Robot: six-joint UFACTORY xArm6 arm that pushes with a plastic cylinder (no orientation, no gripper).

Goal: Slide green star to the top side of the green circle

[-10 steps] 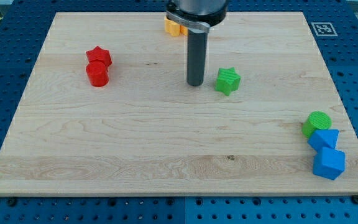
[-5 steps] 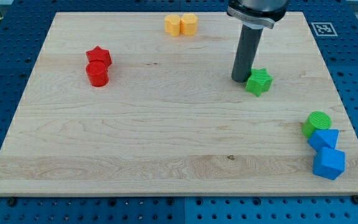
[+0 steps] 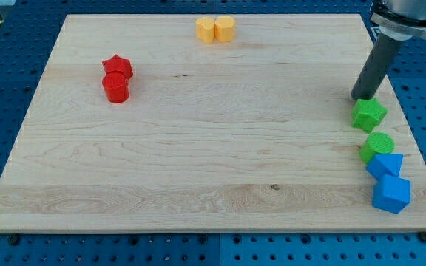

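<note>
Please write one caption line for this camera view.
My tip behind the green star, just above the green circle.

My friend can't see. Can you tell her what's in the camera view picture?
My tip touches the top-left side of the green star, which sits just above the green circle near the wooden board's right edge. Two blue blocks sit below the circle; red and yellow pairs sit far left and top.

Pale wood-grain tabletop (image 3: 198, 162); red star (image 3: 117, 66) and red cylinder (image 3: 115, 88); two yellow blocks (image 3: 216, 29); green star (image 3: 369, 114), green circle (image 3: 377, 146); two blue blocks (image 3: 388, 180).
</note>
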